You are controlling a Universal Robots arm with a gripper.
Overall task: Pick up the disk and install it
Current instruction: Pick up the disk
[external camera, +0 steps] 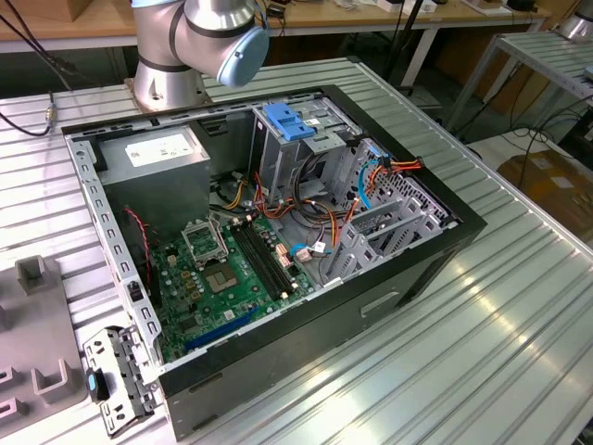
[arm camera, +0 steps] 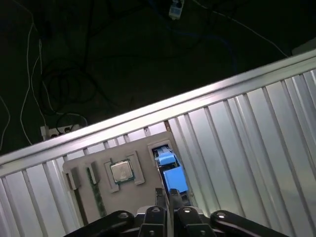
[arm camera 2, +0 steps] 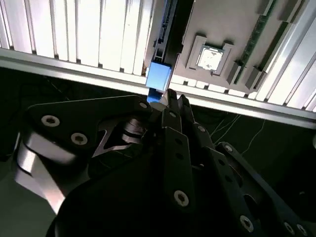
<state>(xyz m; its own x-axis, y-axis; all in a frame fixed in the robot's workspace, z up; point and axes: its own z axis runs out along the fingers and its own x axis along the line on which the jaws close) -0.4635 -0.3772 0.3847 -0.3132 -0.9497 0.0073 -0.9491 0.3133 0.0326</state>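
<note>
The disk [arm camera: 170, 173] stands on edge in a slot at the side of a grey tray [arm camera: 143, 190], showing a thin grey edge with its bright blue bracket [arm camera 2: 159, 76]. In both wrist views my gripper [arm camera: 168, 197] hangs above the disk's blue end and well apart from it. The black fingers [arm camera 2: 173, 116] lie close together with nothing between them. At the exterior view's lower left, a perforated grey-metal piece with a blue tab [external camera: 116, 380] beside the tray is a separate piece at the case's rear, not the disk. The open computer case [external camera: 278, 222] fills the table's middle.
The tray also holds a processor [arm camera: 121, 171] and a memory stick [arm camera: 96, 190], and it lies right at the ribbed table's edge [arm camera: 148, 116], with dark floor and cables beyond. Inside the case are a motherboard [external camera: 227, 269], a drive cage with a blue latch [external camera: 283, 120] and loose wires.
</note>
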